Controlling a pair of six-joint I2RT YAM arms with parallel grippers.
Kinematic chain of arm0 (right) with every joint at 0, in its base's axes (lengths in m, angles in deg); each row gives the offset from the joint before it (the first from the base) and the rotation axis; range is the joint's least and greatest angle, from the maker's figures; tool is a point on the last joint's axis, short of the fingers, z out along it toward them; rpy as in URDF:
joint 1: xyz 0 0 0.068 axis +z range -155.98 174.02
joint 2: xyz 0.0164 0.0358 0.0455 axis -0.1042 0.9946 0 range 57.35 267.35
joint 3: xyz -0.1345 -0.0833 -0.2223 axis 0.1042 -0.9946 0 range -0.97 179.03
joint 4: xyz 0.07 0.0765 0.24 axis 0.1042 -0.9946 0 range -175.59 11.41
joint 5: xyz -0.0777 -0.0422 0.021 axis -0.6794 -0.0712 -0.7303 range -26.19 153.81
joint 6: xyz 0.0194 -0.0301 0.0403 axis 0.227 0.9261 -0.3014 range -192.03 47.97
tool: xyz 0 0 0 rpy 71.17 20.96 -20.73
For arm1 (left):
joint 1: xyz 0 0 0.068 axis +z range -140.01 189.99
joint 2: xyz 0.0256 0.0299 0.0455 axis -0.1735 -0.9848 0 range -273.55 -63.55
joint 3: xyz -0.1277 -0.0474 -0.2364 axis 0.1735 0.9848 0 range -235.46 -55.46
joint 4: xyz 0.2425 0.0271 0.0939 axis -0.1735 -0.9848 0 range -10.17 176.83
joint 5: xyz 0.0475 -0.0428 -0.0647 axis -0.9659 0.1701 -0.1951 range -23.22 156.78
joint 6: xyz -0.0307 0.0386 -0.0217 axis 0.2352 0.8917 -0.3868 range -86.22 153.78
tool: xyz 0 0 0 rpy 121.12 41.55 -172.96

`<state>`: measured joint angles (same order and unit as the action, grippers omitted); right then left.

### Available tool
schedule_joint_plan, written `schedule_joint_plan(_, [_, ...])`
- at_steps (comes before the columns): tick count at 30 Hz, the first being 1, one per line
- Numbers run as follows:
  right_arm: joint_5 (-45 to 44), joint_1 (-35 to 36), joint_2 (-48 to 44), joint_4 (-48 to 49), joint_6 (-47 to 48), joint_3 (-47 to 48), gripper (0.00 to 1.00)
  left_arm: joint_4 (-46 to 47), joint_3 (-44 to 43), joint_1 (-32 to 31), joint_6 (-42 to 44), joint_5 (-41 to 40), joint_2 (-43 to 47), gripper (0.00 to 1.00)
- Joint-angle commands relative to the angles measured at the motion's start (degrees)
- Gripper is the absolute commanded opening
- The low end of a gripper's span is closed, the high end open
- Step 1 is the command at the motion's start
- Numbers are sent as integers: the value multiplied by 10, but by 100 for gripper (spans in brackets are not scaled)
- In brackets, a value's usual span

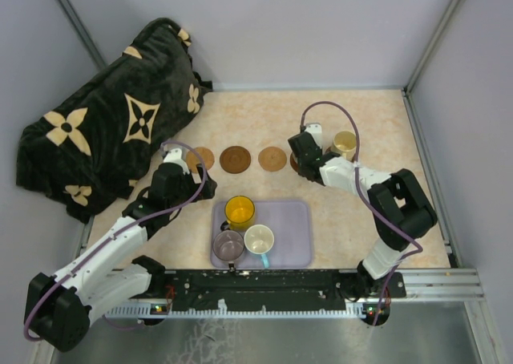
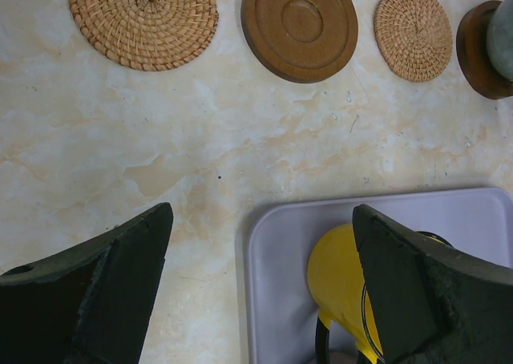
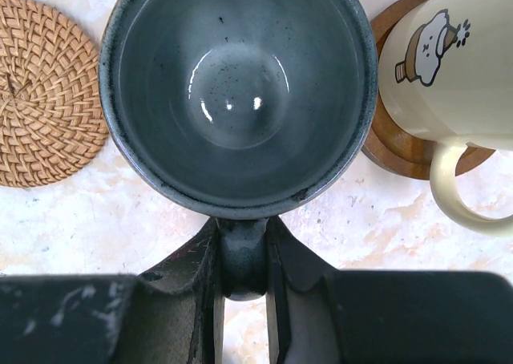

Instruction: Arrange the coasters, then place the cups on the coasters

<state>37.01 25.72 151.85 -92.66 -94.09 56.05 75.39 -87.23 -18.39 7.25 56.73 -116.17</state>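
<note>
Three bare coasters, two of them woven (image 2: 144, 15) (image 2: 413, 33) and one wooden (image 2: 299, 26), lie in a row. At the row's right end a dark coaster (image 2: 479, 55) has the grey-green cup (image 3: 240, 83) over it; whether they touch I cannot tell. My right gripper (image 3: 243, 248) is shut on that cup's handle. Right of it a cream cup (image 3: 449, 59) stands on a wooden coaster (image 3: 401, 151). The yellow cup (image 1: 239, 212), mauve cup (image 1: 228, 244) and white cup (image 1: 259, 240) stand on the lavender tray (image 1: 292, 220). My left gripper (image 2: 260, 220) hangs open over the tray's far left corner, holding nothing.
A dark blanket with cream flower shapes (image 1: 112, 131) is heaped at the back left. Grey walls with metal posts close in the table on three sides. The arm bases and a rail (image 1: 264, 288) run along the near edge.
</note>
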Motion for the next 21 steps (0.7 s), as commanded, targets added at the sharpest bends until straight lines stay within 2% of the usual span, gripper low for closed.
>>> schedule_joint_plan(1, [-7, -2, -33, 48, -2, 12, 0, 14, -10, -1, 2, -1, 1, 99])
schedule_joint_plan(9, [-4, -2, -39, 42, -8, -1, 0, 14, -9, -1, 0, -1, 1, 99])
schedule_joint_plan(13, [-1, -2, -40, 38, -8, -7, 15, 14, -9, -1, -1, -1, 1, 99])
schedule_joint_plan(18, [-1, -2, -42, 38, -6, -8, 40, 13, -9, -1, -2, -2, 1, 99])
schedule_joint_plan(21, [-2, -2, -42, 37, -6, -8, 50, 13, -8, -1, -3, -2, 1, 99])
